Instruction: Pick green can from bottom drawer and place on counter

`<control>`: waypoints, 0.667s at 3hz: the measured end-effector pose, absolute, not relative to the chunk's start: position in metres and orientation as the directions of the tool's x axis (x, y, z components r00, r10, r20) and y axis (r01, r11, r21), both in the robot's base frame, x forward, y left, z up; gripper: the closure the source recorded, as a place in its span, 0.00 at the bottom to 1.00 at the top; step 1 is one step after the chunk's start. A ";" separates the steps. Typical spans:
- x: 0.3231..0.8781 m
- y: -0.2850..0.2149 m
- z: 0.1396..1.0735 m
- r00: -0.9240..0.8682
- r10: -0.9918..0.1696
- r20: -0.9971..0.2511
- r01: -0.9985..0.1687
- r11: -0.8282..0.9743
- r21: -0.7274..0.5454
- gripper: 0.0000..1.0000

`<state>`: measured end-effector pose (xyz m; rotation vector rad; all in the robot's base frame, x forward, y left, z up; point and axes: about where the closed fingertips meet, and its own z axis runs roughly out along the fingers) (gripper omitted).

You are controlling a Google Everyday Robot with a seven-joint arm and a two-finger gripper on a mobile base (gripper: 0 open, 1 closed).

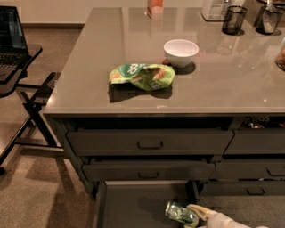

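Green can [180, 213]: at the open bottom drawer [133, 205], by its right edge. Hand [199, 213] against it; grip cannot be told. Outstanding: whatever remains of the lift, then placement on table [222, 89].

brown carpet floor [35, 196], pale wall [53, 11] behind, a black folding desk [20, 67] with a laptop [10, 38] at left.
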<state>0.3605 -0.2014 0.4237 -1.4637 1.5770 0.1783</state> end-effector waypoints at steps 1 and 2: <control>0.368 -0.215 0.453 0.189 -0.746 -0.638 -0.824 0.233 -0.517 1.00; 0.366 -0.212 0.460 0.201 -0.748 -0.632 -0.821 0.223 -0.526 1.00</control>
